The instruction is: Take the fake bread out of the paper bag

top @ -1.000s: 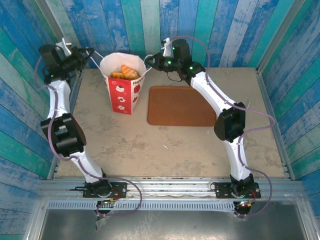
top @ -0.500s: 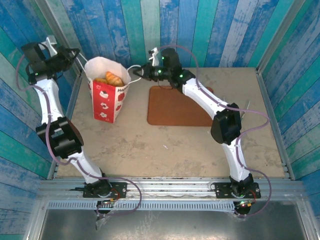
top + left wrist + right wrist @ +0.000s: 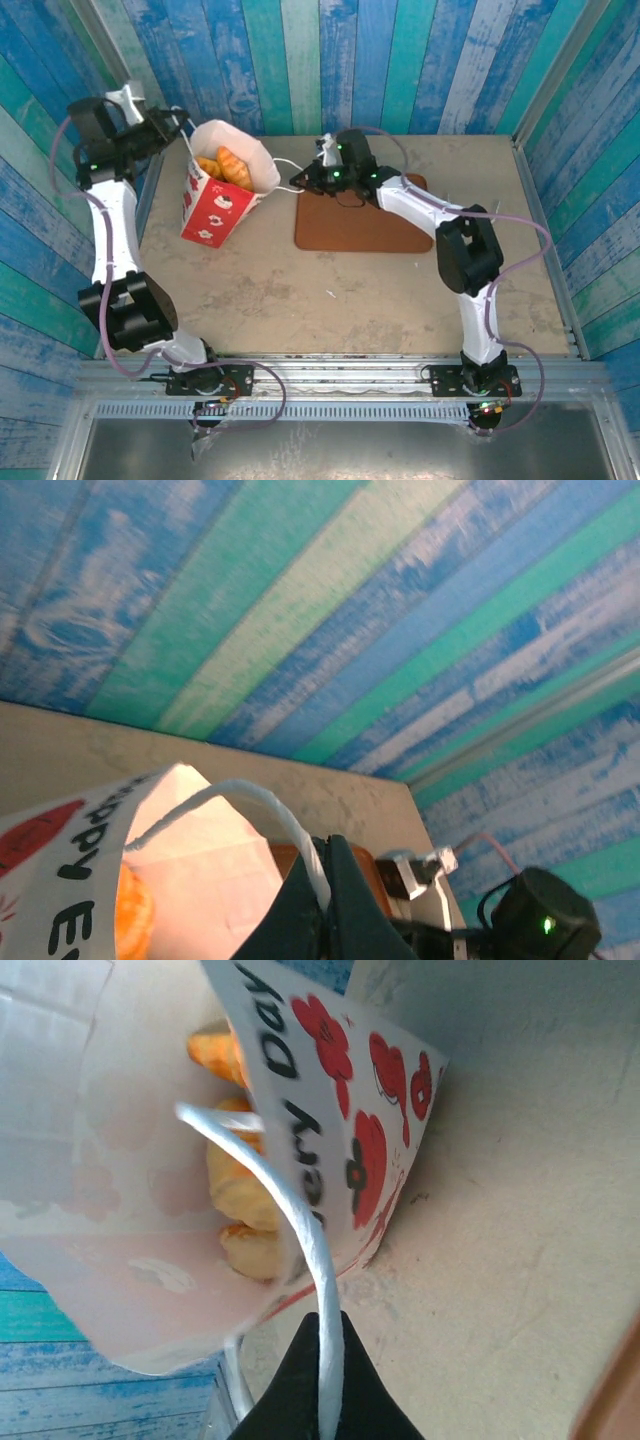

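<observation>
Bag (image 3: 212, 207) tilted beside tray (image 3: 362, 222), bread (image 3: 229, 164) inside, left gripper (image 3: 327, 876) clenched on left handle (image 3: 252, 800), right gripper (image 3: 325, 1345) clenched on right handle (image 3: 291, 1222), mouth held open.

Two arms flank the paper bag (image 3: 215, 205), seen from above. The left arm climbs from its base with the elbow folded and the wrist raised at the bag's far left corner. The left gripper (image 3: 183, 122) is pinched closed on the left handle (image 3: 250, 802). The right arm stretches long and low to the bag's right side, wrist level, and the right gripper (image 3: 303, 181) is clamped on the right handle (image 3: 296, 1228).
</observation>
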You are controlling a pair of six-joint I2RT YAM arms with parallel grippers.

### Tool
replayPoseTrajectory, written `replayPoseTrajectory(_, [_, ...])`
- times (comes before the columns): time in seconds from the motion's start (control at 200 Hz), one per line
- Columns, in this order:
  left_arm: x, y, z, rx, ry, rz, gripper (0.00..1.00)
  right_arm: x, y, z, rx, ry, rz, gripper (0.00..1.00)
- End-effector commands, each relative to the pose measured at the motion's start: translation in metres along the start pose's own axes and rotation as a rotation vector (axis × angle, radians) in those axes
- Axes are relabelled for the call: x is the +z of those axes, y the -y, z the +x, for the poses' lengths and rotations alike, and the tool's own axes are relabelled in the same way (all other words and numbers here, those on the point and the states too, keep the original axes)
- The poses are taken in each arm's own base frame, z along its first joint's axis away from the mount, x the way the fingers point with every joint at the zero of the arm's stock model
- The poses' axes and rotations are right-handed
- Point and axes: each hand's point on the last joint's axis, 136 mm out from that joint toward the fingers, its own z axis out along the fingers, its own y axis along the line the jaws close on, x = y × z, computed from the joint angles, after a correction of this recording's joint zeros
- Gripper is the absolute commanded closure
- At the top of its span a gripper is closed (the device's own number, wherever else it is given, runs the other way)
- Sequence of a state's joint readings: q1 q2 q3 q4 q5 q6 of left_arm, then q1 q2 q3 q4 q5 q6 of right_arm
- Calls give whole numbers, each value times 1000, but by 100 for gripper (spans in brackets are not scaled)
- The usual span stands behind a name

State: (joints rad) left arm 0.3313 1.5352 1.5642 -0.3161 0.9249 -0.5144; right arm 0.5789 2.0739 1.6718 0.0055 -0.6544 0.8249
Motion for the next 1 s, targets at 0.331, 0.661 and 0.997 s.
replayPoseTrajectory(0.331, [11, 26, 43, 10, -8, 40, 100, -38, 28, 3, 6, 39, 49, 96])
replayPoseTrajectory(0.661, [41, 20, 76, -10, -42, -8, 100, -40, 73, 19, 73, 11, 130, 96])
replayPoseTrajectory(0.997, [54, -37, 109, -10, -111, -200, 100, -16, 97, 36, 121, -52, 135, 96])
